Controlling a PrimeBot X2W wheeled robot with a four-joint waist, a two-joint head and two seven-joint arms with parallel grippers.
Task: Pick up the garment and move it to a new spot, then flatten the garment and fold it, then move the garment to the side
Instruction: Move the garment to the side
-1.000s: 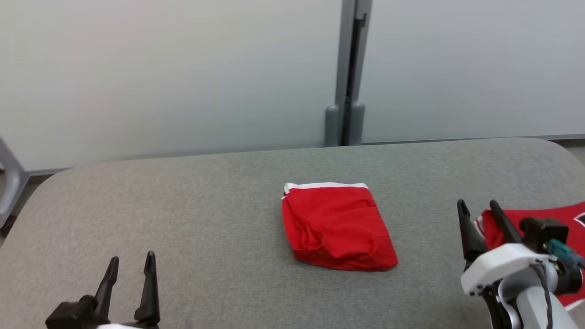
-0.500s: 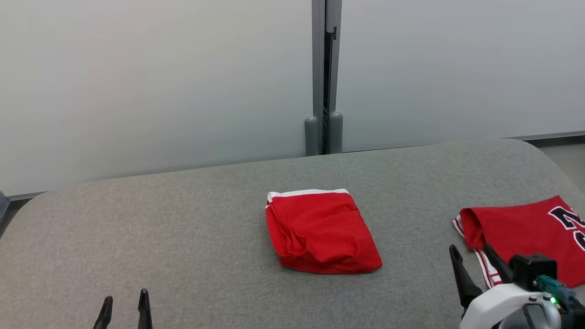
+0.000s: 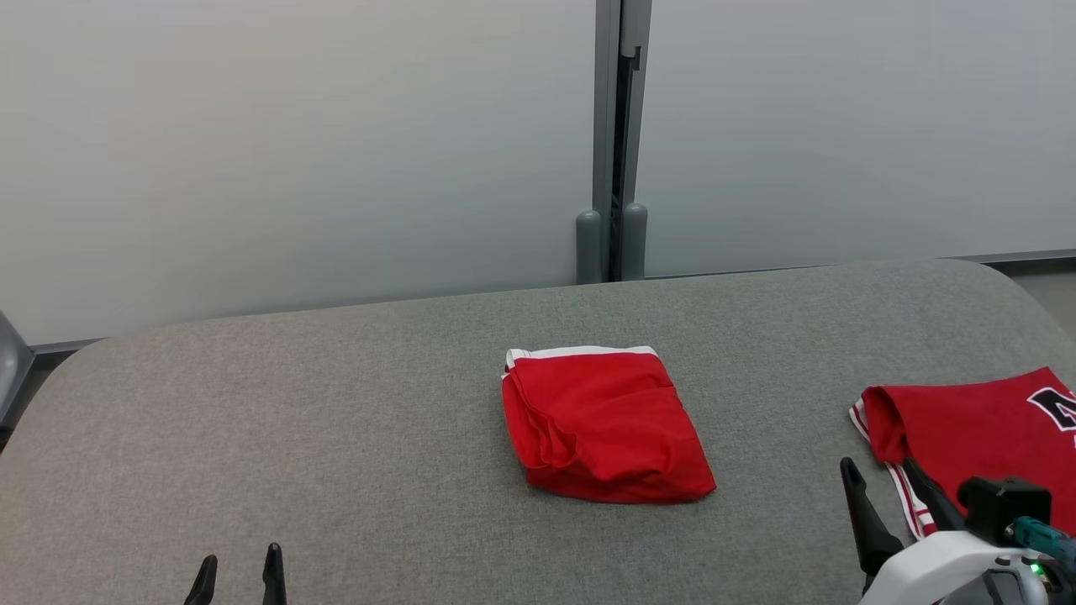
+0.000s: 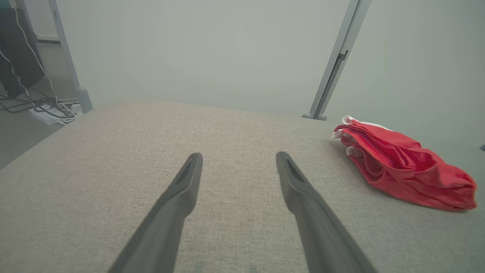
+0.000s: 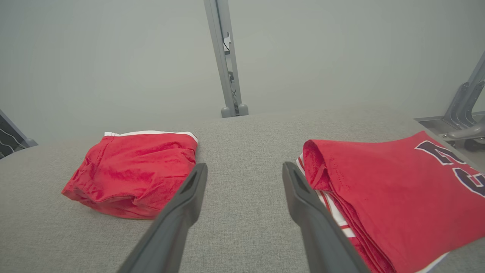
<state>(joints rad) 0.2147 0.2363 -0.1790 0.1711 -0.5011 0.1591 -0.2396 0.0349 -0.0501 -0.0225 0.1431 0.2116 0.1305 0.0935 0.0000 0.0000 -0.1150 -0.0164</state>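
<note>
At the near edge of the counter [image 3: 336, 437] the left fingers [image 3: 272, 567] stand spread and empty. The right fingers [image 3: 859, 512] are likewise apart, holding nothing, just beside a folded red jersey [image 3: 983, 428]. Farther in, the folded red garment [image 3: 601, 424] lies mid-counter, apart from both

**Where Things Lie on the Counter**

We find the folded garment [image 3: 605, 424] lying at the middle of the counter [image 3: 336, 420]. A second garment [image 3: 983, 420] lies at the right edge, well apart from it. Our left end effector [image 3: 240, 556] is at the near left. Our right end effector [image 3: 877, 466] is at the near right, just beside the second garment. Behind the counter's far edge stands a wall [image 3: 294, 151] with a post [image 3: 618, 143].
</note>
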